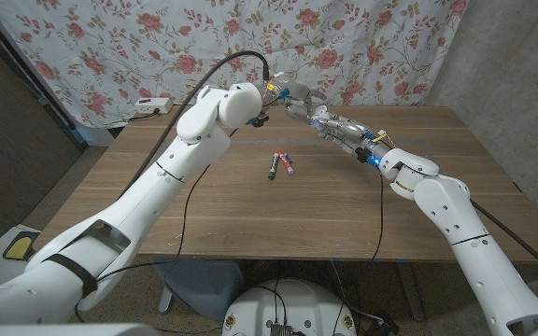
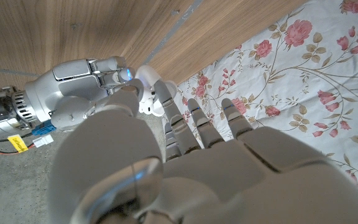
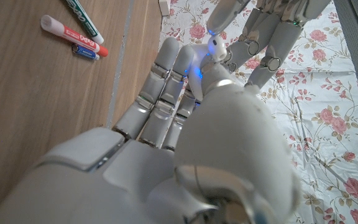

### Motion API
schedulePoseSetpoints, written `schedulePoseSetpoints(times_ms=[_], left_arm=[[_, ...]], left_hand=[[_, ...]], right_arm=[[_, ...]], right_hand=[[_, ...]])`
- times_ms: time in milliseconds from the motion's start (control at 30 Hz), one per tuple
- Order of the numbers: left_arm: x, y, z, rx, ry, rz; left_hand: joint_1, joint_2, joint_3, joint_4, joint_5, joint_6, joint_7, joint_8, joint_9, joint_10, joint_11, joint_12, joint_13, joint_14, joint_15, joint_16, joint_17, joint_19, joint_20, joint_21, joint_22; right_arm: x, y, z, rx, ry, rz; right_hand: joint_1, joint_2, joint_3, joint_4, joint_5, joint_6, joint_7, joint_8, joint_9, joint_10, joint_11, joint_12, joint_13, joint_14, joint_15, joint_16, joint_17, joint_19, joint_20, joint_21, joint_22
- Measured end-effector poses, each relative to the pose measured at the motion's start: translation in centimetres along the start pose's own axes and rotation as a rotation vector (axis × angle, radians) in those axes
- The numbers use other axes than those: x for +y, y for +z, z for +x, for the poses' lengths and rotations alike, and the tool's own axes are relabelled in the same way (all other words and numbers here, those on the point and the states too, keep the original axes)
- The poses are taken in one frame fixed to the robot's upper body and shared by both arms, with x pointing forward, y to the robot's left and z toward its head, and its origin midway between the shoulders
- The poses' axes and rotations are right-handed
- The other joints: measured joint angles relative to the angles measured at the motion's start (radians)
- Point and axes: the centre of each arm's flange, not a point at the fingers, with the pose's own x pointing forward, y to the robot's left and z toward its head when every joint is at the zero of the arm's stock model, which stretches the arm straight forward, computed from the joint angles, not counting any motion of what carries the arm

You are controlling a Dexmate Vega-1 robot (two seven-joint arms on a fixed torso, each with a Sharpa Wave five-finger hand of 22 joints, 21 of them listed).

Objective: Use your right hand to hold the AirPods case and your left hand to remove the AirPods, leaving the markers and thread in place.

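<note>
Above the back middle of the table my right hand (image 1: 339,129) grips the white AirPods case (image 2: 150,79), most of it hidden by its fingers. My left hand (image 1: 286,93) reaches in from the other side. Its thumb and one finger pinch a white AirPod (image 2: 145,102) at the case's mouth, the other fingers spread. In the right wrist view the AirPod (image 3: 215,45) sits just past my right thumb, under the left hand's fingertips (image 3: 222,18). A green marker (image 1: 273,166) and a red-and-white marker (image 1: 290,163) lie mid-table, with a small blue item (image 3: 86,51) beside them.
A floral curtain (image 1: 381,47) hangs right behind the table's far edge. A white power strip (image 1: 152,105) sits on the back left corner. Bare wooden tabletop (image 1: 250,215) stretches in front of the markers.
</note>
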Motion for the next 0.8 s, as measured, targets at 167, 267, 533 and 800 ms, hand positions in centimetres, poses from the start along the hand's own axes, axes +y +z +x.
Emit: schedulePoseSetpoints(times_ms=[167, 267, 533, 800], left_arm=[[0.0, 0.04, 0.06, -0.001, 0.005, -0.001], [0.0, 0.09, 0.09, 0.005, 0.019, 0.013], [-0.1, 0.34, -0.04, 0.0, 0.05, 0.027], [-0.17, 0.09, -0.33, -0.01, 0.064, 0.007]], left_hand=[[-0.017, -0.017, -0.013, 0.013, -0.008, 0.0, 0.0, -0.008, 0.0, -0.054, 0.0, -0.017, 0.002, -0.008, 0.008, -0.002, 0.0, 0.0, 0.0, 0.0, 0.0], [-0.037, -0.037, -0.026, 0.02, -0.015, 0.0, 0.0, -0.011, 0.0, -0.079, 0.0, -0.019, 0.002, -0.017, 0.017, -0.009, 0.001, 0.0, 0.0, 0.0, 0.0], [-0.098, -0.066, -0.048, 0.036, -0.041, 0.007, 0.007, -0.012, 0.0, -0.11, 0.002, -0.019, 0.008, -0.029, 0.029, -0.02, 0.008, -0.005, 0.004, 0.0, 0.0], [-0.107, -0.064, -0.047, 0.036, -0.048, 0.003, 0.011, -0.019, 0.0, -0.145, 0.005, -0.031, 0.009, -0.04, 0.04, -0.027, 0.012, -0.009, 0.009, 0.0, 0.0]], right_arm=[[-0.15, 0.09, -0.06, 0.0, -0.002, -0.001], [-0.26, 0.08, -0.08, 0.0, -0.003, 0.0], [-0.49, -0.03, -0.17, 0.003, -0.007, 0.001], [-0.54, -0.14, -0.25, 0.006, -0.008, 0.001]], right_hand=[[0.001, -0.001, 0.0, 0.0, 0.0, 0.0, 0.0, 0.0, 0.0, 0.002, 0.002, 0.0, 0.0, 0.0, 0.0, 0.0, 0.0, -0.004, 0.004, 0.0, 0.0], [0.001, -0.001, 0.0, 0.0, 0.0, 0.0, 0.0, 0.0, 0.0, 0.003, 0.003, 0.0, 0.0, 0.0, 0.0, 0.0, 0.0, -0.003, 0.004, 0.0, 0.0], [0.001, -0.001, 0.0, 0.0, 0.002, 0.0, 0.0, 0.0, 0.0, 0.003, 0.002, 0.0, 0.0, 0.0, 0.0, 0.0, 0.0, -0.003, 0.004, 0.004, 0.0], [0.001, -0.001, 0.0, 0.0, 0.002, 0.0, 0.0, 0.0, 0.0, 0.002, 0.002, 0.0, 0.0, 0.0, 0.0, -0.006, 0.0, -0.006, 0.001, 0.004, 0.0]])
